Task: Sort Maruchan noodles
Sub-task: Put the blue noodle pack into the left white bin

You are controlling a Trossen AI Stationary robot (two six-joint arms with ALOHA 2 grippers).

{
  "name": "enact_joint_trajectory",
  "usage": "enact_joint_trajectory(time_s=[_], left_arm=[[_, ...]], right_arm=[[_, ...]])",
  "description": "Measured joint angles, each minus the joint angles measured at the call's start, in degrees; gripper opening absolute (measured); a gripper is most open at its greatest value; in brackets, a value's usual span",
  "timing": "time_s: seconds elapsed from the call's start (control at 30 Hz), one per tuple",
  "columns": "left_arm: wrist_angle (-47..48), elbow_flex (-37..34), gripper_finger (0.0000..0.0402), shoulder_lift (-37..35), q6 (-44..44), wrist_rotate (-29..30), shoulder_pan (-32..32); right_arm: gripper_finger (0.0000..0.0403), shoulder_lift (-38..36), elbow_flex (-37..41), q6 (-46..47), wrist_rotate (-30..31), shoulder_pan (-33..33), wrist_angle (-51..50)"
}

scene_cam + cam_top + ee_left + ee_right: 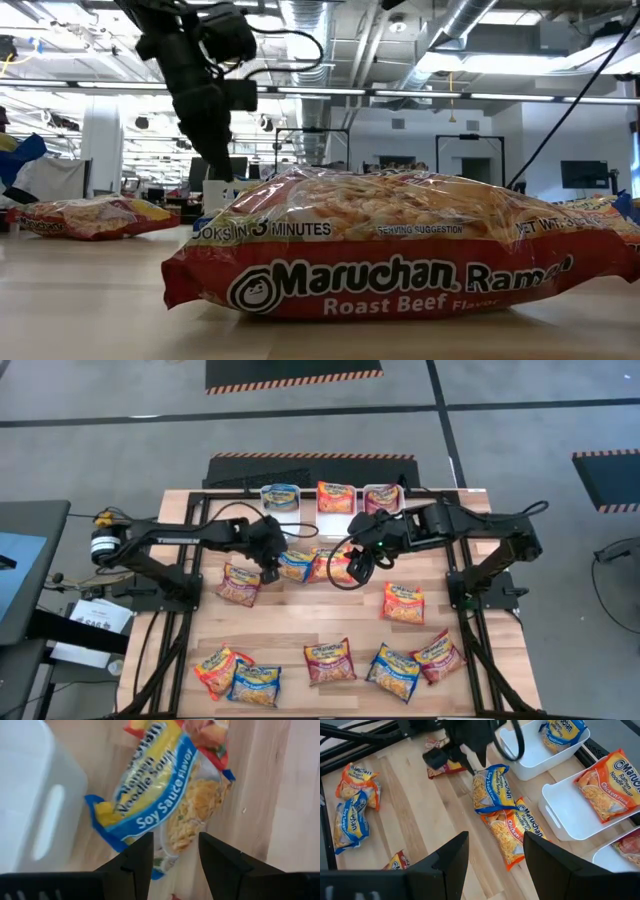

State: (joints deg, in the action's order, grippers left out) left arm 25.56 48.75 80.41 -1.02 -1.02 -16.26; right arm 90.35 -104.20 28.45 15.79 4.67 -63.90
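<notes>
Maruchan noodle packets lie flat across the wooden table. A blue Soy Sauce packet (165, 795) lies near the white trays, overlapping an orange Chicken packet (512, 832). My left gripper (175, 862) is open, slanting down toward the blue packet from its left, with nothing between its fingers. In the high view that gripper (270, 567) stands left of the blue packet (296, 565). My right gripper (495, 852) is open with nothing between its fingers, and hangs high above the table beside the orange packet (325, 565). My left gripper's fingers (142, 857) are still above and to the left of the blue packet, slanting down. They do not touch it. The packet lies flat on the table.
Three white trays stand along the far edge, holding a blue (280, 495), an orange (335, 497) and a dark red packet (382, 498). Loose packets: one (238, 585) left of centre, one (403, 603) right, several along the near edge. A Roast Beef packet (400, 250) lies nearest.
</notes>
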Motion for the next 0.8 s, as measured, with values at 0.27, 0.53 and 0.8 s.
enact_joint_trajectory(time_s=[0.27, 0.53, 0.8], left_arm=[[-7.70, 0.00, 0.0142, 5.79, 0.16, 3.59, 0.55], [-10.87, 0.07, 0.0142, 10.59, -1.07, 6.24, 0.53], [-9.84, 0.13, 0.0142, 10.98, 3.52, 2.96, 1.83]], right_arm=[[0.0214, 0.00, 0.00, -0.46, 0.00, -0.36, -0.25], [0.0214, 0.00, 0.00, -0.68, 0.00, -0.33, -0.83], [0.0214, 0.00, 0.00, -1.94, 0.00, -0.36, -0.85]])
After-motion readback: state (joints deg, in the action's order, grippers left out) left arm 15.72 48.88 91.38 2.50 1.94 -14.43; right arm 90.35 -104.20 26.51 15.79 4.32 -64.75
